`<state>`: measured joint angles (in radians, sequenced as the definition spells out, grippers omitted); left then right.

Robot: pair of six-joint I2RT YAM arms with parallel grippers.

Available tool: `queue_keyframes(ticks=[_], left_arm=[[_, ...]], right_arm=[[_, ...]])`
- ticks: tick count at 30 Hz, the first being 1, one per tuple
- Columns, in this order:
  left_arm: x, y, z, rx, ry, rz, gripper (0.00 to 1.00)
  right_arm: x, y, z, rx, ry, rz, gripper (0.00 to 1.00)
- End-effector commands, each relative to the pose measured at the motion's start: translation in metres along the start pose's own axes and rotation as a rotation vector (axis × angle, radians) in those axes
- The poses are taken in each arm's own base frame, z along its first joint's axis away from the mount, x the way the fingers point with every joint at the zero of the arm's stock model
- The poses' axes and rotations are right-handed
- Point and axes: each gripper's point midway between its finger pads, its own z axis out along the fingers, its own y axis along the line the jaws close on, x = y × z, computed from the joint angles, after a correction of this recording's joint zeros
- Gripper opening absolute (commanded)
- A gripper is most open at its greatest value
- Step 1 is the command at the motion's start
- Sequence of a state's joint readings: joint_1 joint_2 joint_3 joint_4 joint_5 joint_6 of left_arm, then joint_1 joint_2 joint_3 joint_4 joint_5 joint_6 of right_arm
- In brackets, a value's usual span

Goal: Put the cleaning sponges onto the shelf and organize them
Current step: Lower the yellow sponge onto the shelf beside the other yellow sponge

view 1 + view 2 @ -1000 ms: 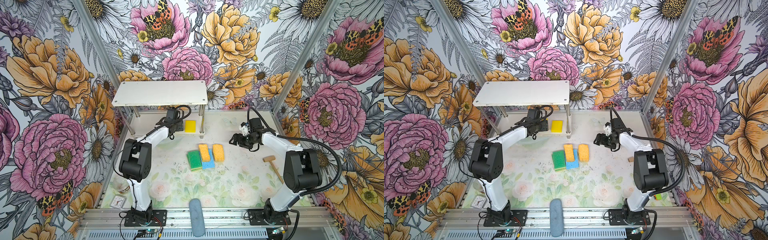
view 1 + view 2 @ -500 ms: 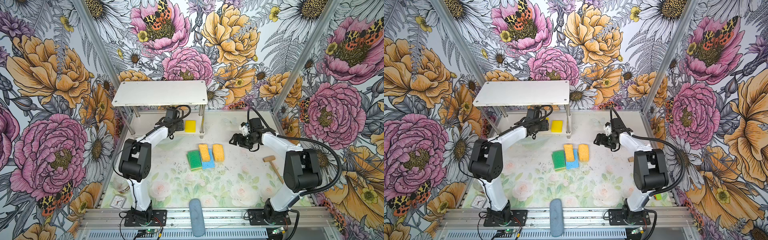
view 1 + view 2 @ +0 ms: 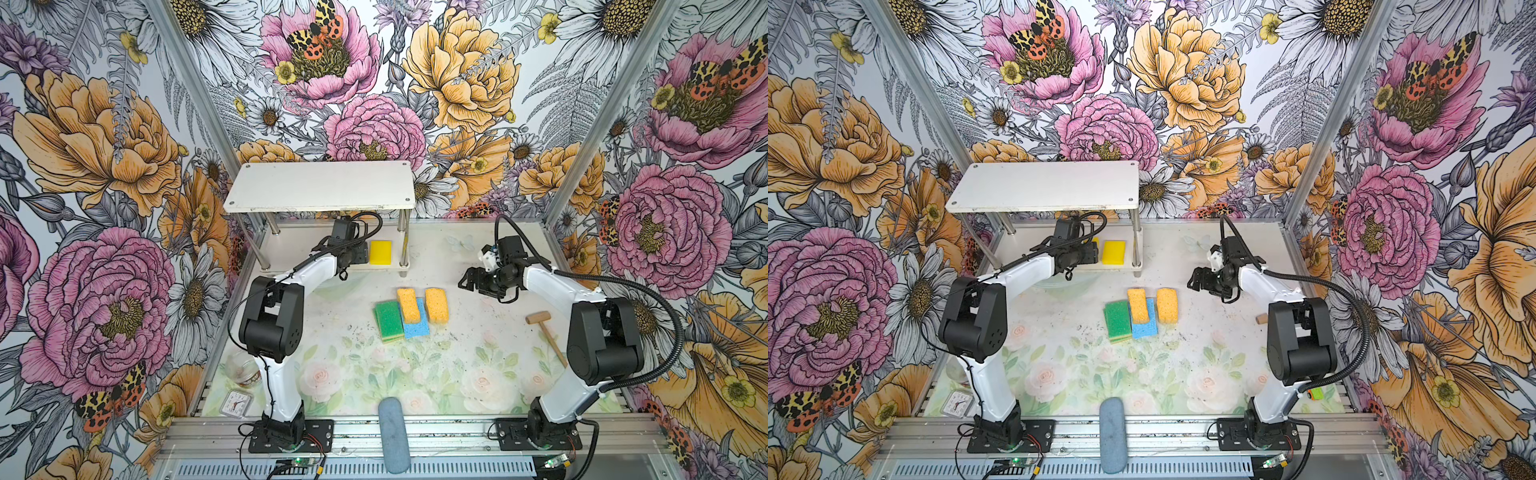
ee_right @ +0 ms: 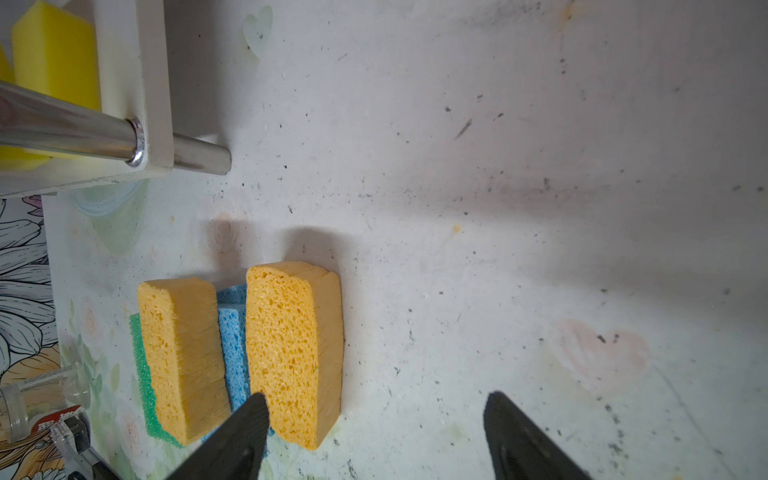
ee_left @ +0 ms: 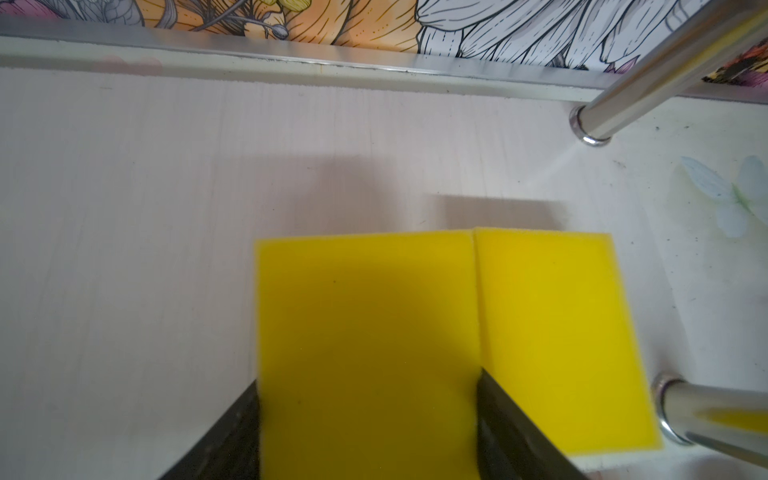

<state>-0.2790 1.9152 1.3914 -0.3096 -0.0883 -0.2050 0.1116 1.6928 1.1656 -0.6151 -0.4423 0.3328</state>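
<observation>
The white two-tier shelf (image 3: 320,187) stands at the back left. My left gripper (image 5: 368,386) reaches under its top board and is shut on a bright yellow sponge (image 5: 365,311) that lies flat on the lower board (image 5: 124,249). That sponge lies edge to edge with a second yellow sponge (image 5: 552,324), which also shows in both top views (image 3: 380,252) (image 3: 1113,252). On the table lie a green-topped sponge (image 3: 388,320), a blue sponge (image 3: 415,328) and two pale orange sponges (image 3: 408,305) (image 3: 436,304). My right gripper (image 4: 376,399) hovers open to the right of them (image 3: 467,282).
A small wooden mallet (image 3: 544,332) lies by the right arm. A grey-blue cylinder (image 3: 392,432) sits on the front rail. A glass jar (image 3: 243,370) and a small clock (image 3: 235,403) are at the front left. A metal shelf post (image 3: 402,245) stands beside the yellow sponge.
</observation>
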Motion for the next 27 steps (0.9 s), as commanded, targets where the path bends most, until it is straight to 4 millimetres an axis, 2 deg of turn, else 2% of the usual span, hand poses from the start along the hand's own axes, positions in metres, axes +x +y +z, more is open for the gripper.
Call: queue_keyframes(ticks=[1, 27], left_arm=[[0.0058, 0.0031, 0.0060, -0.007, -0.001, 0.018, 0.72], [0.0054, -0.0045, 0.0148, 0.040, -0.007, 0.028, 0.72]], right_arm=[[-0.0066, 0.0029, -0.0006, -0.004, -0.023, -0.009, 0.84], [-0.0071, 0.0022, 0.0016, -0.005, -0.017, -0.006, 0.84]])
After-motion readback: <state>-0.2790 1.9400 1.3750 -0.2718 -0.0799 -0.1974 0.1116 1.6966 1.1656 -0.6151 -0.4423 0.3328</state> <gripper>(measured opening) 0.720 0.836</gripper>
